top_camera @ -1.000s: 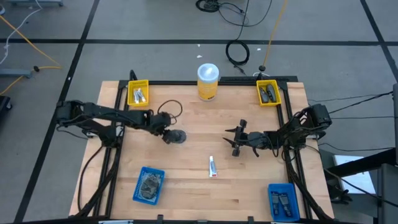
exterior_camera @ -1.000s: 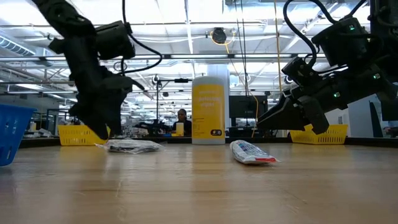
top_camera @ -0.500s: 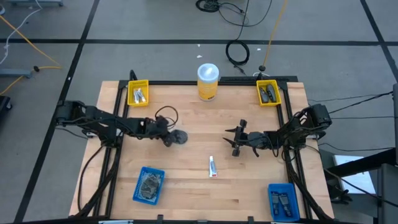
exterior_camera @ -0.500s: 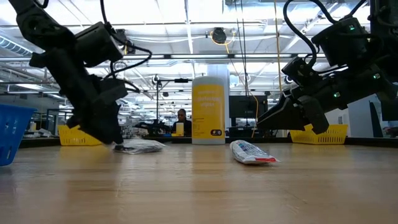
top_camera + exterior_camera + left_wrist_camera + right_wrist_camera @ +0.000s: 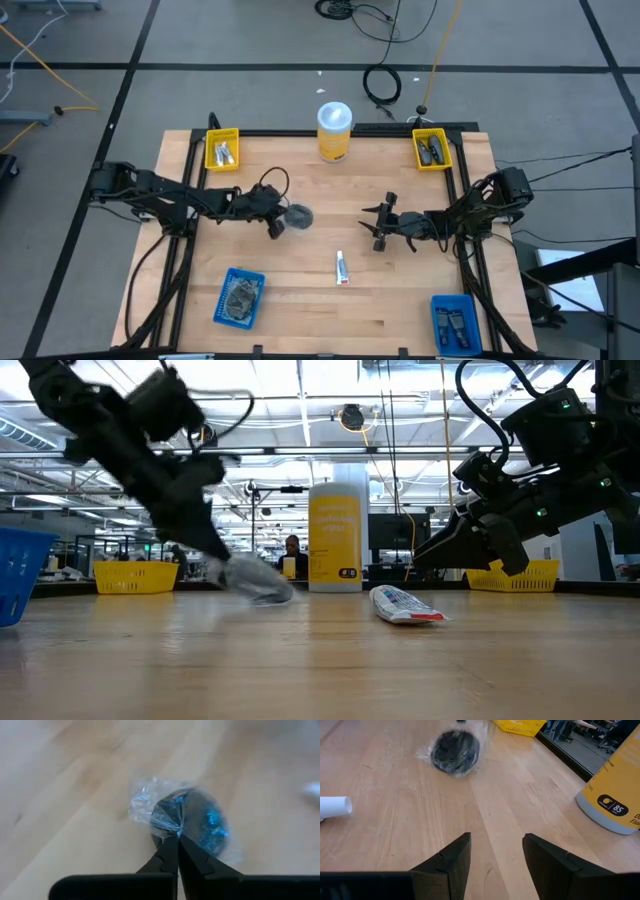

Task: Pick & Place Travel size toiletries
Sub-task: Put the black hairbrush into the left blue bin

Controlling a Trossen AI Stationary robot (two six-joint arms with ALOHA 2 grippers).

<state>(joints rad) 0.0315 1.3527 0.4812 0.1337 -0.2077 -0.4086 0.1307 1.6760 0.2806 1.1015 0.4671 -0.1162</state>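
Left gripper (image 5: pixel 176 840): fingers pinched together on crinkled clear wrapper of a dark round disc (image 5: pixel 192 822). Right gripper (image 5: pixel 493 852): fingers apart, empty, above smooth wooden table (image 5: pixel 400 290).

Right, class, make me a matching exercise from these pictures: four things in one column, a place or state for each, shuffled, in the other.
Things:
1. wrapped dark disc
2. white tube
3. yellow canister
4. right gripper

Places or states:
A. open, holding nothing
B. standing at the table's far edge
C. pinched by its wrapper in the left gripper
D. lying loose mid-table

Pairs: 1-C, 2-D, 3-B, 4-A
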